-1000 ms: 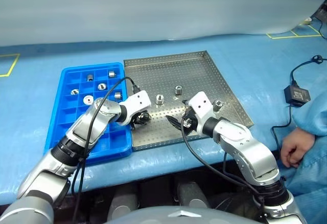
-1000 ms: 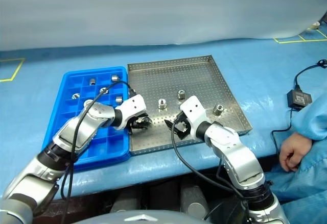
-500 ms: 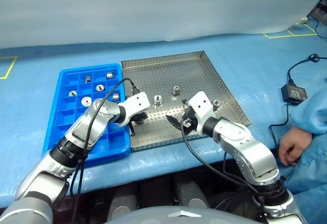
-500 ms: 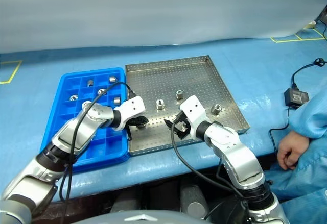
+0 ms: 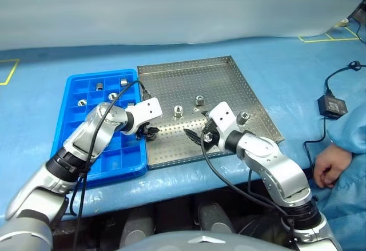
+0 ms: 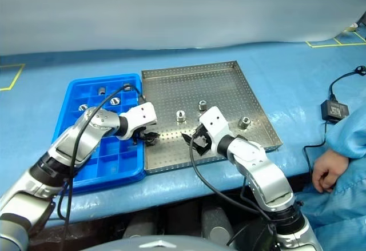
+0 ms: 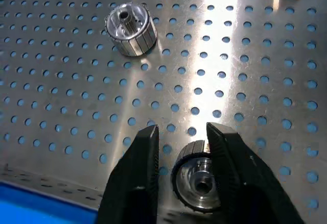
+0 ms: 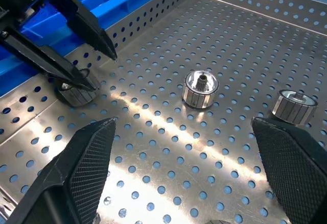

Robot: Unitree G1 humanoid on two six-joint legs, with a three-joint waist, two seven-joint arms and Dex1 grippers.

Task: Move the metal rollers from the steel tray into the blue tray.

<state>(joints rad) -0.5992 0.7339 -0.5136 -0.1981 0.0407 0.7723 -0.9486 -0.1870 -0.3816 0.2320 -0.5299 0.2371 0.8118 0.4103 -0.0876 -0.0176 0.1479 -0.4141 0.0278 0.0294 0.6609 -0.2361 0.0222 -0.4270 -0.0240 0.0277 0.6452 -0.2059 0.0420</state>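
Left gripper, half open, straddles a roller on the steel tray; a loose, off-centre pinch could drop it.

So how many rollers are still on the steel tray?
5 rollers: one between the left gripper's fingers by the tray's left rim, two mid-tray, one under the right gripper, one toward the right rim. The arms could hide more.
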